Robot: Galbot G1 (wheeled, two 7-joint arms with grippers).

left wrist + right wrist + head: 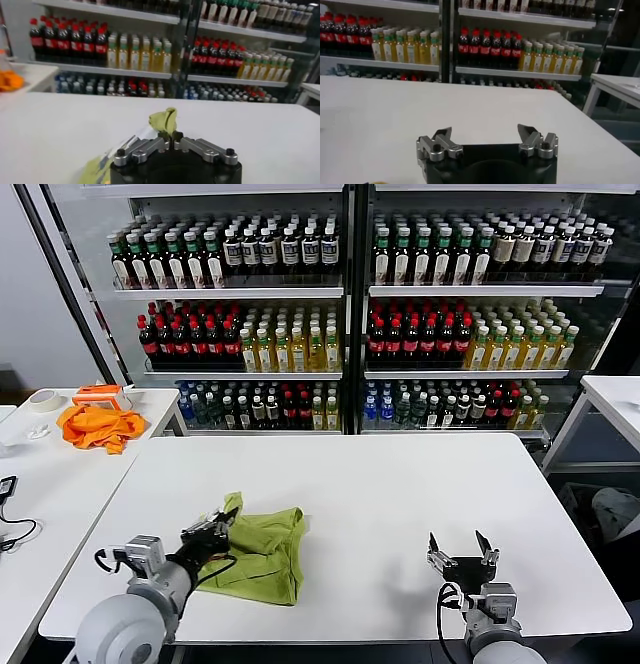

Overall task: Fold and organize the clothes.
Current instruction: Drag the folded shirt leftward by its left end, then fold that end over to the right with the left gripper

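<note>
The T-shirt lay on the left half of the white table, near the front edge, as a loose lime-green bundle. It looked partly gathered, maybe folded once, but it was not yet a neat flat packet; I judged that most of the folding was still to be done. Part of a printed graphic was visible in the left wrist view.

The left gripper was at the left edge of the bundle, with its jaws closed on a raised corner of the green fabric. In the left wrist view this corner stood up as a small tuft between the closed fingertips.

The right gripper waited low over the right front part of the table, well apart from the shirt, jaws wide and holding nothing.

There was much free table behind the shirt and to its right, so the cloth could be spread or pulled there. The front edge was close to the bundle, and a pull toward it could let fabric hang over. The orange cloth lay on the side table, far away.
</note>
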